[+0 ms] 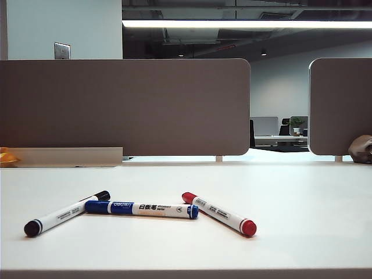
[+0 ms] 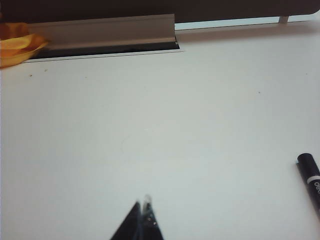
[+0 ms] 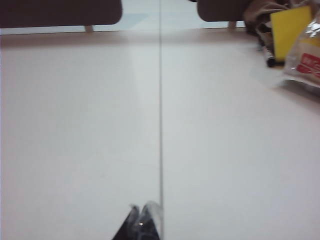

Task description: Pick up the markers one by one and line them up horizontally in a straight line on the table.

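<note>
Three markers lie on table (image 1: 302, 197) near front edge — black (image 1: 65, 214) touching blue (image 1: 141, 208), red (image 1: 219, 214) just beside blue's other end — w/ left gripper (image 2: 141, 216) & right gripper (image 3: 141, 216) both clenched, empty (neither in exterior view).

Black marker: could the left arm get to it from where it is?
Probably yes. The black marker lies just off to the side of the shut left gripper, with only bare table between.
</note>
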You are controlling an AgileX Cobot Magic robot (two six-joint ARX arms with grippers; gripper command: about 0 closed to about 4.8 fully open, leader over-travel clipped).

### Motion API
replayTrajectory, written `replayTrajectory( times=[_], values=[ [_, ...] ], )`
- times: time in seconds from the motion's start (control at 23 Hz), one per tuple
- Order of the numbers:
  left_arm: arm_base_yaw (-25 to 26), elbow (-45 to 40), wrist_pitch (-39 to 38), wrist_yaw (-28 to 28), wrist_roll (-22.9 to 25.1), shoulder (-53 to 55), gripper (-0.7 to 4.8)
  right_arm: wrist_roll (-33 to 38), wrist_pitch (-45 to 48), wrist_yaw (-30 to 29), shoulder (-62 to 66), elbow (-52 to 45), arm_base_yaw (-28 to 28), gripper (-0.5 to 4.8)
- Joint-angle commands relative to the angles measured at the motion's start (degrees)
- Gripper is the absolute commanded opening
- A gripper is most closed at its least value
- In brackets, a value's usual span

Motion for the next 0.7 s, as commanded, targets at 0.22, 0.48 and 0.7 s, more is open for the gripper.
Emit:
replayTrajectory(
  times=[0.22, 0.48, 0.7],
  values=[
    [0.02, 8.98, 7.52, 11.50, -12.70, 0.00, -0.05, 27.21, 9.01, -23.34, 0.09, 1.68, -0.04, -0.02],
    [0.04, 25.49, 7.34, 8.87, -14.36, 0.02, -0.05, 16.66, -0.59, -28.98, 1.68, 20.59, -0.17, -0.03],
    [0.07, 39.28, -9.66, 8.74, -5.20, 3.65, -0.05, -8.41, -22.01, -27.45, 16.90, 39.52, -0.17, -0.02]
  ],
)
